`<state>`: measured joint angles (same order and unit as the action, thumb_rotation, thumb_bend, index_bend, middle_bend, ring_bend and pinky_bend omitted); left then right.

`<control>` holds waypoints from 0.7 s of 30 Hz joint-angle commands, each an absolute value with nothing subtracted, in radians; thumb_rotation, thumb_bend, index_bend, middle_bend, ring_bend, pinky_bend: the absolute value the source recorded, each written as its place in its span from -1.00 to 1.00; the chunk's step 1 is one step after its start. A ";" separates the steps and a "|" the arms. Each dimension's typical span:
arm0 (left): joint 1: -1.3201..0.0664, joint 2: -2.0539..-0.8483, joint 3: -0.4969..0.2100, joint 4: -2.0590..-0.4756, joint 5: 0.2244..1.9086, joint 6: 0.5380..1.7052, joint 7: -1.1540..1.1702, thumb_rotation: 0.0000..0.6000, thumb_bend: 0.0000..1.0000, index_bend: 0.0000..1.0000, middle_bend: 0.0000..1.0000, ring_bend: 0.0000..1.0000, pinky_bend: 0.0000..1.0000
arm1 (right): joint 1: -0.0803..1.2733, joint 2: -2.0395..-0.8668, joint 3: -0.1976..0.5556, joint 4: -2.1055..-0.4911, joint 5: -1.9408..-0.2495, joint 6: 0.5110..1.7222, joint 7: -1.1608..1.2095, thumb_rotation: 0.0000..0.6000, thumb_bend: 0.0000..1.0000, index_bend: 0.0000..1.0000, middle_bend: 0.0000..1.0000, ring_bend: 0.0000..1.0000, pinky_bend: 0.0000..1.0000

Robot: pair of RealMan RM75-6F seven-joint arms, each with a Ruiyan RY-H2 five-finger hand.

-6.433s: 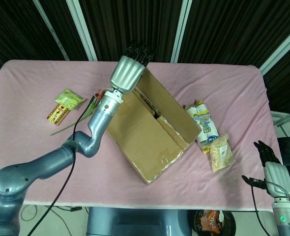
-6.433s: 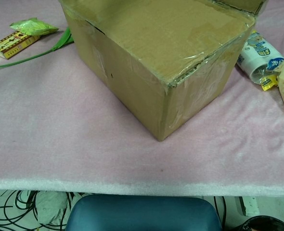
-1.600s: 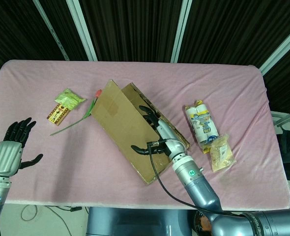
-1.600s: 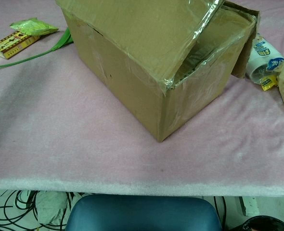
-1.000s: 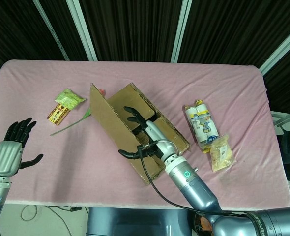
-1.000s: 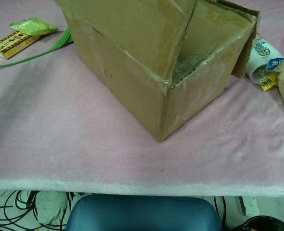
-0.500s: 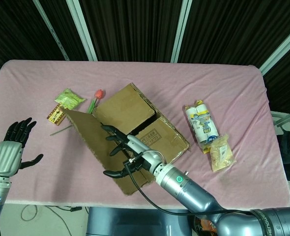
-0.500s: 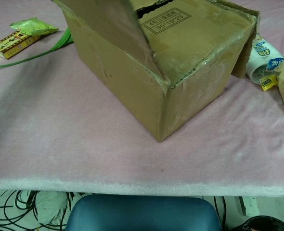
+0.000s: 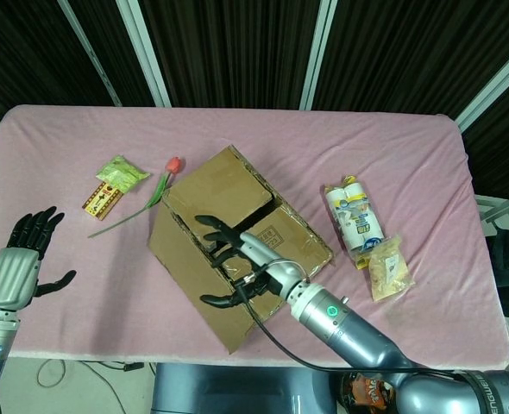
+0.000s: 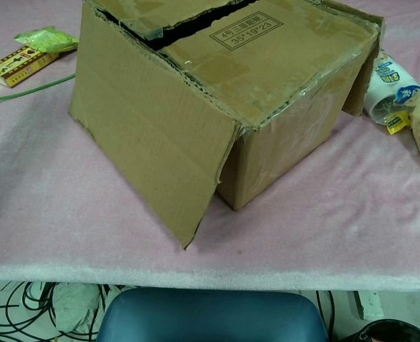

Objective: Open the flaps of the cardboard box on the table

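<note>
The cardboard box (image 9: 237, 211) stands slantwise mid-table. Its long near flap (image 9: 194, 272) is folded outward and hangs down the front-left side, plain in the chest view as the flap (image 10: 153, 149). The far long flap (image 10: 356, 78) hangs down the right side. Two inner flaps (image 10: 267, 50), one printed with a size label, lie flat across the top with a dark slit between them. My right hand (image 9: 241, 259) hovers over the box's near edge, fingers spread, holding nothing. My left hand (image 9: 17, 263) is raised at the table's left edge, fingers apart and empty. Neither hand shows in the chest view.
Left of the box lie a green packet (image 9: 121, 172), a small patterned carton (image 9: 103, 198) and a red flower on a green stem (image 9: 164, 177). Right of it lie a white-blue pack (image 9: 356, 220) and a beige bag (image 9: 388, 267). A pink cloth (image 9: 65, 138) covers the table.
The near long flap swung up, over and down to hang outside the box, uncovering the inner flaps. My right hand followed it left, then drew back over the box edge. The left hand moved from over the box to the table's left edge.
</note>
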<state>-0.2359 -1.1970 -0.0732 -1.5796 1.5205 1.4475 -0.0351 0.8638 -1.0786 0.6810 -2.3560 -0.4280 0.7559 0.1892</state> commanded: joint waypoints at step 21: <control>-0.247 -1.178 -0.068 -1.634 1.518 1.418 0.094 1.00 -0.74 -1.00 -1.00 -1.00 -1.00 | 0.237 -1.040 0.077 -1.951 -1.384 1.531 -0.295 1.00 -0.59 -1.00 -1.00 -1.00 -0.58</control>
<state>-0.2459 -1.1815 -0.0684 -1.6229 1.5199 1.4208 0.0812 0.3035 -1.0310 0.1373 -2.0263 -1.3174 1.4746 -0.2519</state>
